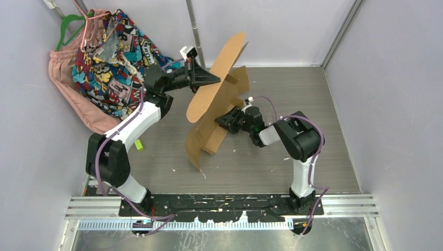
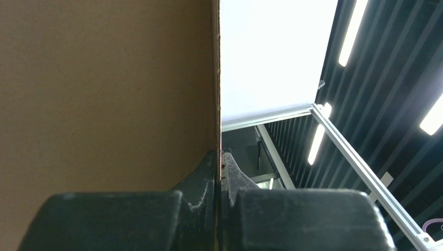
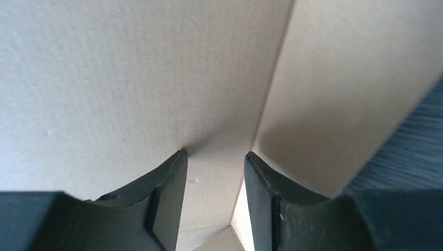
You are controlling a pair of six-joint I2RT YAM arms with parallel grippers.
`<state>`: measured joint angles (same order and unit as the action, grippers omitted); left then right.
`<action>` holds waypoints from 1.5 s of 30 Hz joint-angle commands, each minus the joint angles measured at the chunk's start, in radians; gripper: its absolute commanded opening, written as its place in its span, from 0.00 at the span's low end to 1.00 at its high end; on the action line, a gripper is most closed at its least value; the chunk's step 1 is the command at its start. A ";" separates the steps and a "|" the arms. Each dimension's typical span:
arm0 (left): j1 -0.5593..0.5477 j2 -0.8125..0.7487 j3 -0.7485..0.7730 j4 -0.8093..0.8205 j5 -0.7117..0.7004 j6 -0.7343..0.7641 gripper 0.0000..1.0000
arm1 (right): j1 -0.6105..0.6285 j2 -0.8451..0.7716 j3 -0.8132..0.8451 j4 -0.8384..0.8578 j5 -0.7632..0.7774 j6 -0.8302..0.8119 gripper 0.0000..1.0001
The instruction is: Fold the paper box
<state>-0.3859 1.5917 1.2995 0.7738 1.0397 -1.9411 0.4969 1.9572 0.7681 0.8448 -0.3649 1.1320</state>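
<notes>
Well, my left gripper (image 2: pixel 219 157) is clamped hard. In the left wrist view both fingers meet on a thin raw edge of the paper box (image 2: pixel 104 94), and the brown face fills everything to one side of them. My right gripper (image 3: pixel 214 157) has its jaws standing apart, with the tips up against a pale inner face where a crease runs between two panels. I see nothing pinched between them, so I read it as pushing rather than holding.

From above, the box hangs over the middle of the table (image 1: pixel 313 104), tilted and half opened. One long rounded flap rises toward the table's far edge, and the lower panels reach down to the tabletop nearer its front.

I judge the sheet to be light, so weight is not my worry. It should be stiff across each panel and hinge readily along the scored lines, and a big sheet held at one edge can swing and twist. The faces look smooth, so flat fingers may slide on them. The raw edges could crush under a hard pinch.

I would take hold on a panel edge close to a crease, where it bends least. The tip of the long flap would only flex if I gripped it.
</notes>
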 commanded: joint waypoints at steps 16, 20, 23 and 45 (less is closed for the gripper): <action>-0.157 0.053 -0.182 0.215 -0.055 0.023 0.03 | 0.019 0.066 0.075 0.041 -0.002 0.015 0.50; -0.208 0.078 -0.173 0.210 -0.068 0.044 0.03 | 0.021 0.069 0.055 0.054 0.000 0.017 0.50; -0.239 0.081 -0.170 0.137 -0.072 0.113 0.03 | 0.020 0.055 0.026 0.074 0.001 0.019 0.50; -0.335 -0.035 -0.162 -0.377 -0.123 0.517 0.02 | -0.049 -0.129 -0.140 -0.061 -0.045 -0.051 0.51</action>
<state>-0.6952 1.6035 1.1107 0.4629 0.9333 -1.4860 0.4622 1.8736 0.6384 0.7956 -0.3965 1.1149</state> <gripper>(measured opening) 0.027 0.505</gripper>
